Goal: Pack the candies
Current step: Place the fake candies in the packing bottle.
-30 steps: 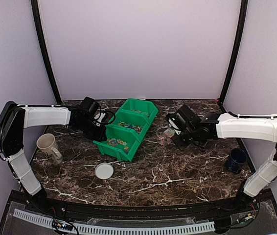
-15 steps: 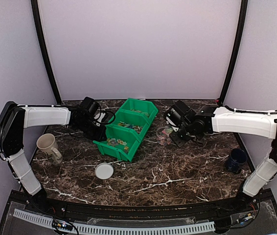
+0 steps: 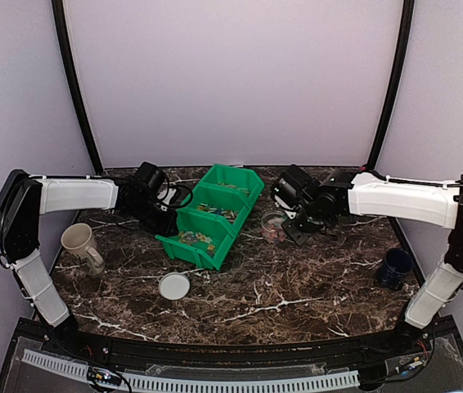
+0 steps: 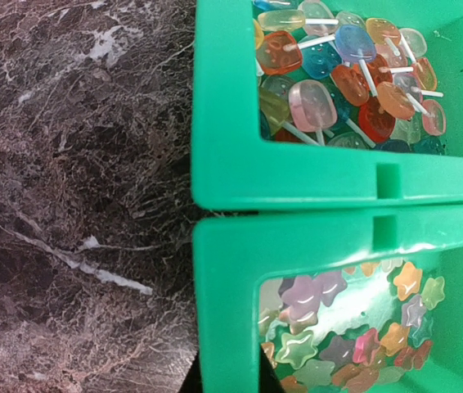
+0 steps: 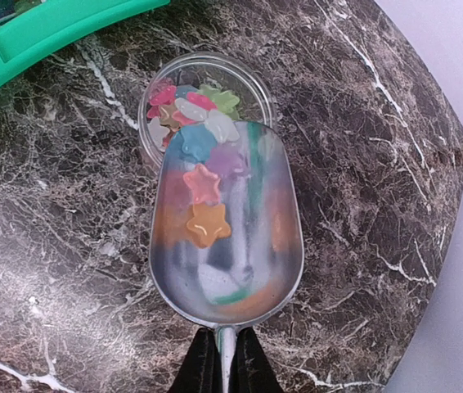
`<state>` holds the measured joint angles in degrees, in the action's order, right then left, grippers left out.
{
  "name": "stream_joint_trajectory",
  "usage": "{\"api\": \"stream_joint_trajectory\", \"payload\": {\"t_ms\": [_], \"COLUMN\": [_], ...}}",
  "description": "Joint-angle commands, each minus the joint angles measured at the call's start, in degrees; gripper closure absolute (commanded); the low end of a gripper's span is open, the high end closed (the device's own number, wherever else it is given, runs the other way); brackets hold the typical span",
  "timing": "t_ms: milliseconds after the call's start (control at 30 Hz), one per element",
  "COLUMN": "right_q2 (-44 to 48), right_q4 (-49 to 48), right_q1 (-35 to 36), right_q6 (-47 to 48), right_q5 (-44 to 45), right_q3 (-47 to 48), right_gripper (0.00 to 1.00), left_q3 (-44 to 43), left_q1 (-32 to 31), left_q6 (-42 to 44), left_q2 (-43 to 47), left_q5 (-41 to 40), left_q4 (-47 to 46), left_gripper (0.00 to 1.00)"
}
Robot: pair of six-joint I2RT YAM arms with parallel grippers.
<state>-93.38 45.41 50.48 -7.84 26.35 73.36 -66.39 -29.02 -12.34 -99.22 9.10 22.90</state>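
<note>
Steel-grey scoop (image 5: 227,237) is pinched by its thin handle in my right gripper (image 5: 225,360), the jaws closed tight on it. Its front lip reaches over the mouth of a clear cup (image 5: 207,57) standing on the dark marble table (image 5: 362,164), just beside a corner of the green bin (image 5: 43,33). Star-shaped candies (image 5: 207,223) lie in the scoop bowl, a pink one and an orange one in the middle and more crowded at the lip, while others already sit inside the cup. On my left wrist view the left gripper (image 4: 225,381) is clamped on the bin's side wall, one finger on each side of it. That compartment holds more star candies, and the next one along is heaped with flat lollipops (image 4: 346,74) on white sticks. From above I also see a beige mug (image 3: 78,243) near the left arm, a white lid (image 3: 174,286) in front of the bin, and a dark blue mug (image 3: 395,267) off to the right, well apart from the cup.
</note>
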Motion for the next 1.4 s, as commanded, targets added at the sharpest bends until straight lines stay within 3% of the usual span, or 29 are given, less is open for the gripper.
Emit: {"api": "stream_joint_trajectory", "payload": {"t_ms": [0,667,867,967,1367], "right_q2": [-0.9,-3.6,-3.6,-1.8,12.3], "right_q4": [2.6,13.7,14.2,10.5,-21.3], "right_q1": [0.6,2.2,2.3,2.4,5.2], "right_q6": [-0.7,-0.7,-0.4,1.5,9.5], "right_q5": [-0.2,-0.9,3.1,6.2,7.1], "right_q3": [2.7,9.7,10.0,8.3,-11.4], "right_gripper": [1.0,1.0,1.0,1.0,1.0], "left_q3": [-3.7,-3.7,-3.9,-4.2,-5.6], "left_q1": [0.1,0.2,0.2,0.1,0.2], "left_q6": [0.1,0.2,0.4,0.5,0.6], "left_q2": [2.8,2.2,1.4,0.8,-3.2], "left_q5": [2.1,1.0,0.1,-1.2,-2.2], "left_q4": [-7.5,-7.3,-7.3,-7.1,-6.5], "left_gripper": [1.0,1.0,1.0,1.0,1.0]}}
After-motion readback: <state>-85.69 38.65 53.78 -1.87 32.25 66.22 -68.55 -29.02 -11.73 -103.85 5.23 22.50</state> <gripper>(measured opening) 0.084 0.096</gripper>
